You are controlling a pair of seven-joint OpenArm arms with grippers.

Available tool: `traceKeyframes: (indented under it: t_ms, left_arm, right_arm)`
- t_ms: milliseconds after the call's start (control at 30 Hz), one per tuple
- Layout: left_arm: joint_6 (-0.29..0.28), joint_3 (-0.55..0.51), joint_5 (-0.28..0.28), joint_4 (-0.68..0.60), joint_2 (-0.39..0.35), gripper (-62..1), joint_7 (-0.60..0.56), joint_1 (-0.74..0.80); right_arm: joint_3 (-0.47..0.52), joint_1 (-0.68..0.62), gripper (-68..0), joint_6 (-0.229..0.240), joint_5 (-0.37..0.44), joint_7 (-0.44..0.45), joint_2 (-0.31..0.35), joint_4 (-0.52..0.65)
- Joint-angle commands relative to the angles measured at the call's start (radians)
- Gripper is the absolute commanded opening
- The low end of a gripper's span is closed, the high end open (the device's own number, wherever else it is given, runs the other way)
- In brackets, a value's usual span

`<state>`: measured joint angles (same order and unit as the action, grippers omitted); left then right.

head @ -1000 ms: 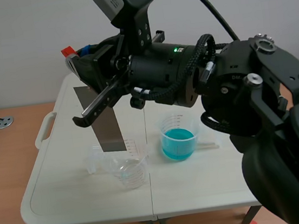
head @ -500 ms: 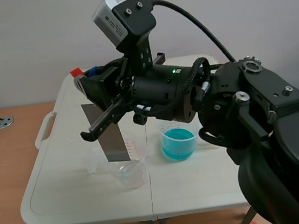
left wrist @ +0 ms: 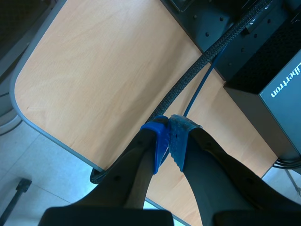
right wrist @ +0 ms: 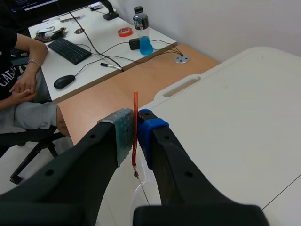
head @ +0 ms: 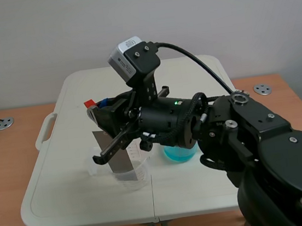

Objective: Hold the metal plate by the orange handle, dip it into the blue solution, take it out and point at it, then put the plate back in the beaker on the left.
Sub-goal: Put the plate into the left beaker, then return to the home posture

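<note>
Your right gripper [right wrist: 135, 134] is clenched on the orange handle [right wrist: 135, 101], which stands upright between the pads. The metal plate [head: 102, 141] hangs below the gripper, tilted, with its lower end inside the clear beaker [head: 142, 174] on the left. You cannot tell from these views whether the plate's bottom edge rests on the beaker floor.

That is the main risk. If you let go while the plate hangs free, it will likely drop and jolt the beaker, which looks light. A tilted plate leaning on the rim could also tip the beaker over on the table [head: 66, 184]. Any sideways drift of the gripper would drag the plate against the wall and slide or topple the beaker.

Watch the wrist too. The beaker of blue solution [head: 173, 155] sits just behind the forearm, mostly hidden, so a swing on the way out could knock it and spill it.

Your left gripper [left wrist: 168, 141] is pressed shut on nothing, over a wooden desktop with a braided cable [left wrist: 207, 56] ahead of it, well away from the work.

Over the last second the right arm has come down. The handle sits much lower, the plate's lower end has gone from about rim level to inside the beaker, and the blue beaker has slipped largely behind the arm.
</note>
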<state>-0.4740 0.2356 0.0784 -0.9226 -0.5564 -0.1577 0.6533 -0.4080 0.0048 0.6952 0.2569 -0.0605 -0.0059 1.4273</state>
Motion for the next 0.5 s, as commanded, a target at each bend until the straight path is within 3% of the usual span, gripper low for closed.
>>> traceKeyframes:
  t_ms: [0,467]
  left_arm:
    - [-0.007,0.0,-0.003,-0.01,-0.001,-59.4,-0.003,0.008]
    - [-0.007,0.0,-0.003,-0.01,-0.001,-59.4,-0.003,0.008]
  right_arm:
    - [0.001,0.011,-66.2,0.0,0.011,0.024,-0.005,0.004]
    - [0.001,0.012,-65.9,0.0,0.004,0.026,-0.002,-0.024]
